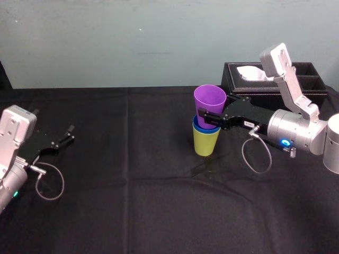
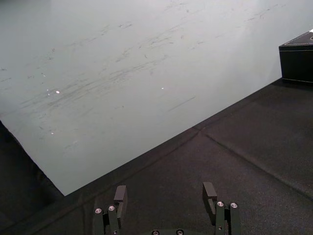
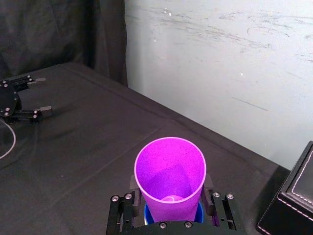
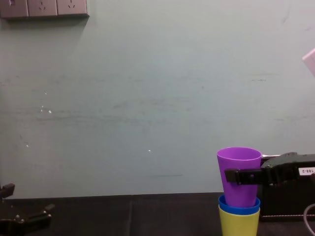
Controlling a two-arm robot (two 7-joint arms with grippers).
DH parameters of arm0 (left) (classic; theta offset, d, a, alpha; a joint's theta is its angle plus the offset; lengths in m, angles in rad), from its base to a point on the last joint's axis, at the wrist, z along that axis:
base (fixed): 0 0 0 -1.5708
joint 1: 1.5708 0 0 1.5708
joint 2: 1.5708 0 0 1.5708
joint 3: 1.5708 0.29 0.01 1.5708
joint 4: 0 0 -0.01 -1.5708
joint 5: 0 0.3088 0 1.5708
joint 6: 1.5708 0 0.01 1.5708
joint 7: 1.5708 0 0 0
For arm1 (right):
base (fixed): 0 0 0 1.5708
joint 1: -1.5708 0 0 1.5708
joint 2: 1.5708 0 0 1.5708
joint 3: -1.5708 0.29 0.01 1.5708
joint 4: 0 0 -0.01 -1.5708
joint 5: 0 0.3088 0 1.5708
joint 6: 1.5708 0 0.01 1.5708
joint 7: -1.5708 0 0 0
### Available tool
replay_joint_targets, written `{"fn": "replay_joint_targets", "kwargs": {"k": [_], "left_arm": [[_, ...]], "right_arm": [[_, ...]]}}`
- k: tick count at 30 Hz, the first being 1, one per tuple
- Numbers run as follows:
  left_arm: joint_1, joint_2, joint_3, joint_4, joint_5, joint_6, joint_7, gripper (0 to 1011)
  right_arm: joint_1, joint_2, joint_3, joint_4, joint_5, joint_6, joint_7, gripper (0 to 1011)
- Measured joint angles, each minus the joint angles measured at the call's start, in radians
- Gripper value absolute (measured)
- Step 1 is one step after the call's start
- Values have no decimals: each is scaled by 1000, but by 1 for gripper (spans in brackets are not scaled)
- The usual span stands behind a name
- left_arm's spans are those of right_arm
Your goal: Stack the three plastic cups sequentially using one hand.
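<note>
The right gripper (image 1: 204,117) reaches in from 3 o'clock, its wrist level above the black cloth (image 1: 159,211). Its two slim fingers (image 3: 209,188) are clamped on the purple cup (image 1: 210,100), one on each side of the cup's lower half, with the white label showing on the gripper body just behind them. In the chest view the near finger crosses the front of the purple cup (image 4: 239,164) below its middle.

The purple cup stands upright, mouth up, with its base lowered into the blue cup (image 1: 198,126); only the blue rim shows as a band beneath it. The blue cup is nested in the yellow-green cup (image 1: 206,143), which stands on the cloth a little toward 2 o'clock of the table's middle. From the right wrist, the blue rim (image 3: 198,213) peeks out around the purple wall (image 3: 168,171).

The black tissue box (image 1: 318,84) sits at about 2 o'clock from the stack, against the pale wall (image 1: 132,42), close to the gripper body.

The left gripper (image 1: 69,134) rests far off at 9 o'clock, fingers apart and holding nothing.
</note>
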Motion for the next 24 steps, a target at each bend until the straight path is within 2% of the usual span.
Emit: {"fn": "replay_joint_targets", "kwargs": {"k": [24], "left_arm": [[0,0,0,0,0,0,0,1011]], "right_arm": [[-14,3,-7,5,7,3,1,735]]}}
